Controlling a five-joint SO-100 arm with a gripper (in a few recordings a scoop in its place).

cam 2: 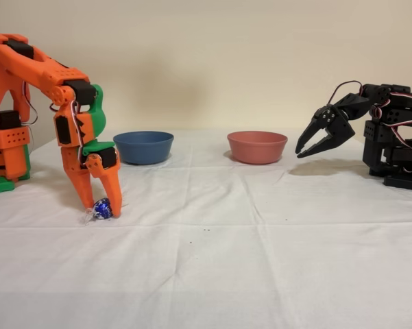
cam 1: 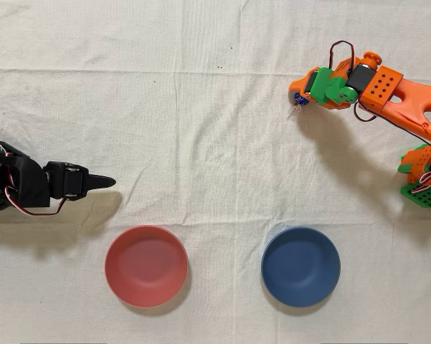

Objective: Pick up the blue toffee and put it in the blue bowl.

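White cloth [cam 2: 260, 260] covers the table; the orange gripper [cam 2: 99, 207] points down, fingers closing around the blue toffee [cam 2: 102, 208] at cloth level, to lift toward the blue bowl [cam 1: 300, 266] at six o'clock overhead

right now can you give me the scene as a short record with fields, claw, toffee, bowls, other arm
claw: orange arm's claw pointing down at the cloth, fingers on either side of the blue toffee
blue toffee: low at the cloth between the fingertips; contact with the cloth unclear; mostly hidden under the claw in the overhead view
blue bowl: empty
pink-red bowl: empty, beside the blue bowl
black arm: idle
task state: toffee not yet in the blue bowl
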